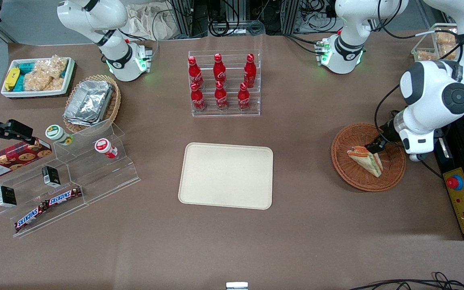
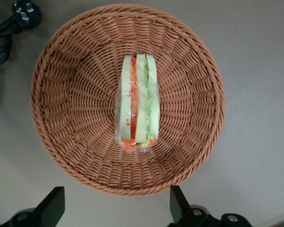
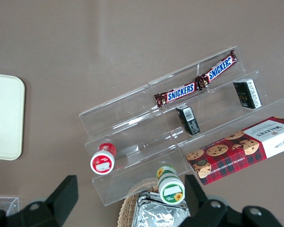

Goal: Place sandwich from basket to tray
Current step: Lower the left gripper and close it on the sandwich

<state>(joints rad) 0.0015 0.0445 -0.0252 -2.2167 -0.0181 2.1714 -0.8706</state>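
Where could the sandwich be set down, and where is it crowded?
The tray is bare. Bare table lies between it and the basket, where the open tool hovers over the sandwich. The acrylic shelf with Snickers bars is crowded.

I see the sandwich (image 1: 366, 160) (image 2: 137, 102), a clear-wrapped wedge of white bread with orange and green layers, lying in the round reddish-brown wicker basket (image 1: 351, 173) (image 2: 75, 109) toward the working arm's end of the table. My gripper (image 1: 373, 146) (image 2: 117, 208) hovers open above it. The cream-beige tray (image 1: 226, 175) lies flat mid-table, well apart.
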